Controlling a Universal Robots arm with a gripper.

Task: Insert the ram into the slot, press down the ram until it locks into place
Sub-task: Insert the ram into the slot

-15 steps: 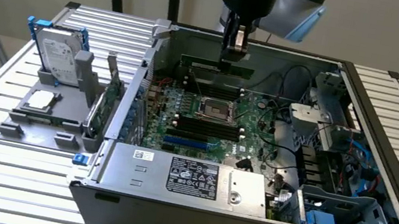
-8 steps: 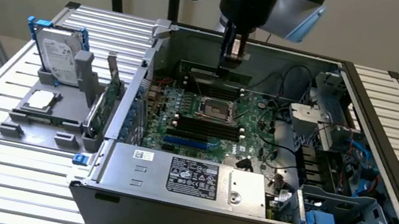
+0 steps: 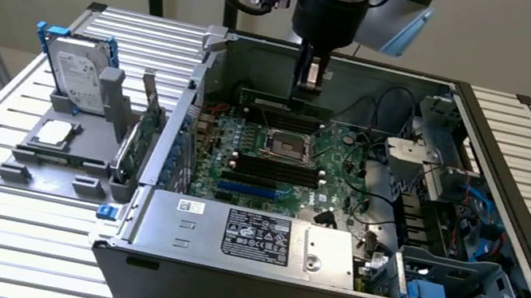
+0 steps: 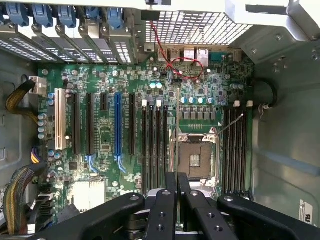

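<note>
Pincer (image 3: 308, 83) clenched on the ram (image 3: 284, 105) above the motherboard (image 3: 335, 156).
Ram's long axis runs parallel to the slot (image 4: 165, 145), which lies below and just beside its line.

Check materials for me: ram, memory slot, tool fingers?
The ram: dull green board, likely fibreglass laminate. The slot: black moulded plastic, white end clips. The tool fingers: matte black, bolted; coated metal or hard plastic, can't tell.

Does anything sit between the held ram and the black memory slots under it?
Nothing visible does. The gripper holds the ram edge-down above the motherboard, and the slots beside the CPU socket lie empty, no cable across them.
</note>
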